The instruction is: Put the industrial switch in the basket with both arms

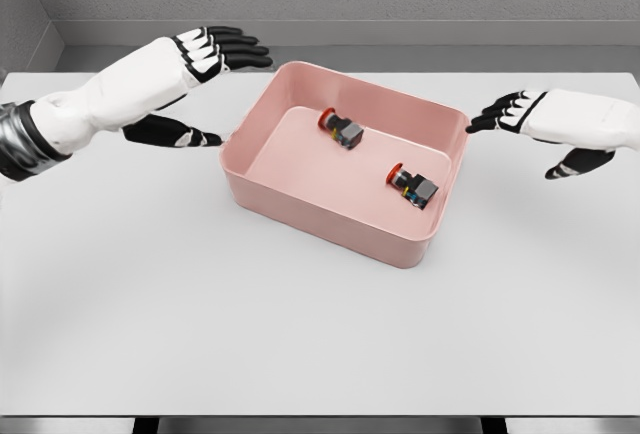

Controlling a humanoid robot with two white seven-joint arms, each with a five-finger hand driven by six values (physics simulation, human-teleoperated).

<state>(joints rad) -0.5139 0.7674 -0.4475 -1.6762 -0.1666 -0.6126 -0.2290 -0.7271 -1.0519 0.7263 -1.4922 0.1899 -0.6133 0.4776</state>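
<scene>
Pink basket [330, 216] set slightly askew near the middle of the white bench [200, 334], open side up. Inside, two industrial switches lying on the basket floor, well apart from each other. Far switch [342, 130] near the back wall, red button end pointing left, grey body to the right. Near switch [413, 186] close to the right wall, red button end toward the upper left, dark body with small coloured marks toward the lower right. Both tipped on their sides, neither touching a wall as far as can be told.

Left hand [205, 64] raised above the bench just left of the basket's back-left corner, fingers stretched out and spread, thumb [175, 134] splayed below toward the basket rim, holding nothing. Whether the thumb tip touches the rim cannot be told. Right hand [540, 124] hovering just beside the basket's right corner, fingers extended and loosely spread toward the rim, thumb hanging lower, holding nothing. Both hands outside the basket, one at each side of it.
</scene>
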